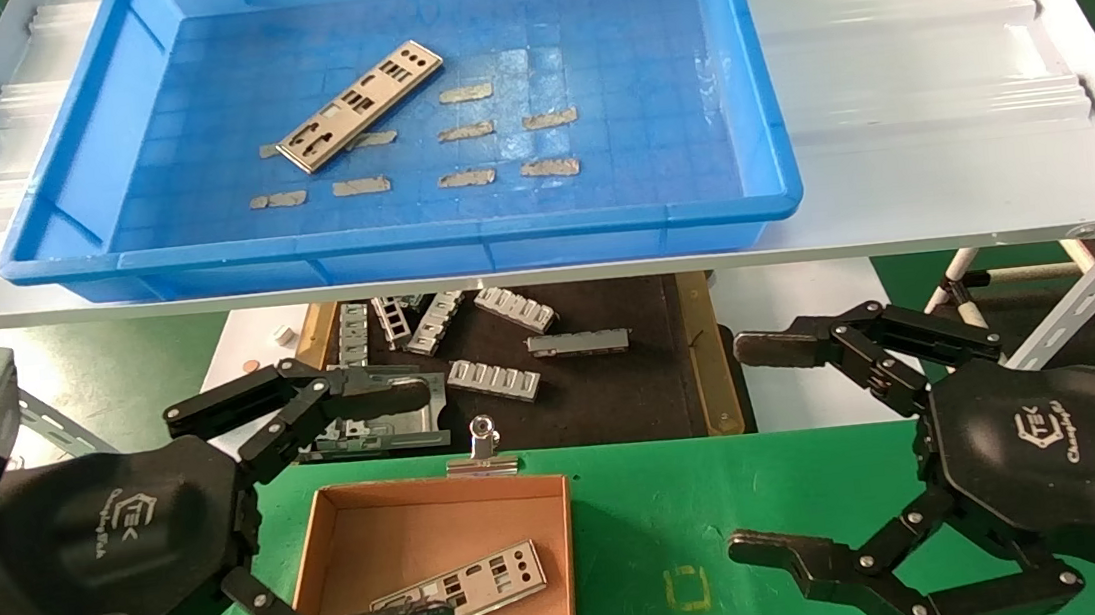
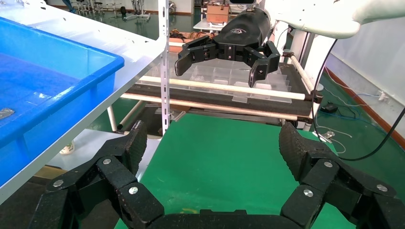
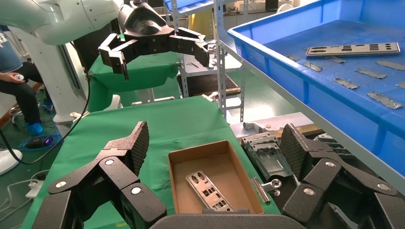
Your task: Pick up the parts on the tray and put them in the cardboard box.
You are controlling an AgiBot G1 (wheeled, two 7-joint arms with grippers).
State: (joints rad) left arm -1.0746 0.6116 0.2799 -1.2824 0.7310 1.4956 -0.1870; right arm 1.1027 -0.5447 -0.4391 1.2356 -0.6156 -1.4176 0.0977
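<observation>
Parts split two ways: one plate (image 1: 359, 106) lies a little left of the tray's (image 1: 774, 155) middle; another plate (image 1: 479, 583) rests in the box (image 1: 430, 495). My left gripper (image 1: 396, 503) hangs spread wide over the box's left edge; my right gripper (image 1: 757, 448) hangs wide apart, empty, over the green mat (image 1: 646, 499).

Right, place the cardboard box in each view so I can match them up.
Head view: box at the bottom, left of centre, on the green mat, beside the left pincer.
Left wrist view: box not in it.
Right wrist view: box low in the middle, one part inside.
Shared landmark: the blue tray.
</observation>
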